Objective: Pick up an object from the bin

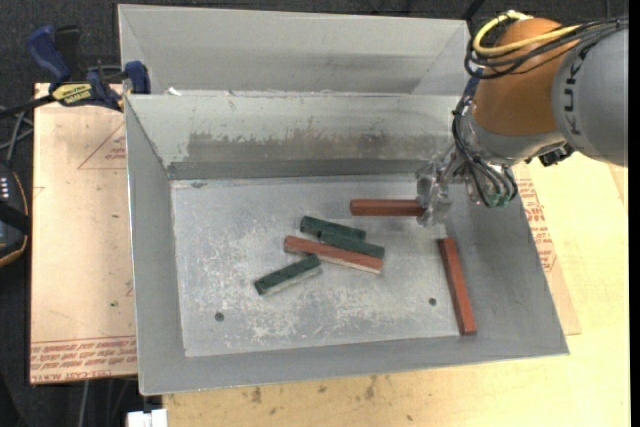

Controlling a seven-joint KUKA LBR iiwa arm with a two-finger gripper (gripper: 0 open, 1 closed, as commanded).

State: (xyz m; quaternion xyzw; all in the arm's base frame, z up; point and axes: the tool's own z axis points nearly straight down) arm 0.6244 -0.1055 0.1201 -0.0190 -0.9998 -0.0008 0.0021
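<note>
My gripper is low over the bin's right back part. Its fingers are shut on the right end of a short red-brown bar, which sticks out level to the left. Just below the gripper, a longer red-brown bar lies along the bin's right wall. A dark green bar lies to the lower left of the held bar.
In the bin's middle, a red-brown bar lies against the dark green one, and another dark green bar lies slanted to its lower left. The arm with its orange cover and cables hangs over the right rim.
</note>
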